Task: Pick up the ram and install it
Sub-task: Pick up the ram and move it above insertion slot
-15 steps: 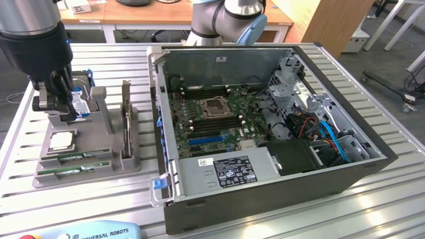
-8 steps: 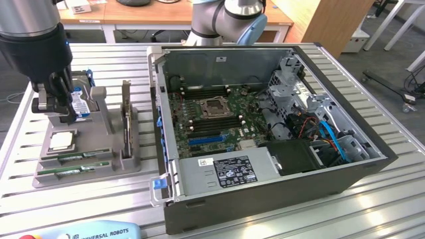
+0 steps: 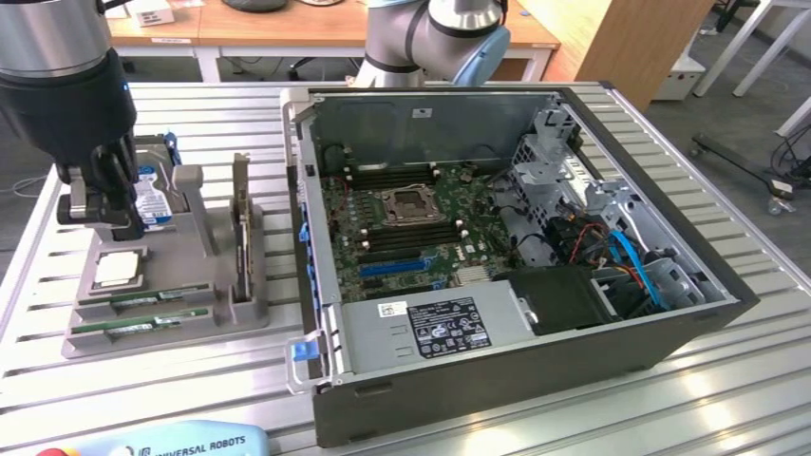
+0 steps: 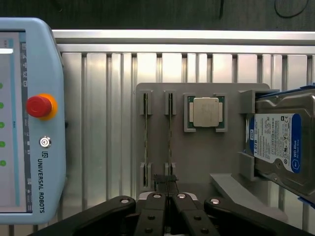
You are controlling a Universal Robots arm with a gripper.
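1. Table (image 3: 747, 399): a slatted metal top carries everything. The open computer case (image 3: 507, 380) sits at its centre.
2. Holder (image 3: 209, 313): a grey tray at nine o'clock from the case in the exterior view. It carries a hard drive (image 3: 155, 199), an upright card (image 3: 241, 228), a processor (image 3: 117, 269) and two memory sticks.
3. Gripper (image 3: 121, 228): it hangs above the holder with its jaws fully together and nothing between them.
4. Ram (image 3: 142, 302): it stands on its long edge in its slot, at six o'clock from the processor. A second stick (image 3: 140, 326) lies just beside it, again at six o'clock. In the wrist view, the gripper (image 4: 166, 179) lines up with one end of the ram (image 4: 170, 137).
5. Hazards, as judged:
   - Closed jaws cannot straddle the ram, so lowering them would likely press on the board's edge.
   - A sideways offset could catch the second stick.
   - The hard drive and the card stand near the arm and could be struck.
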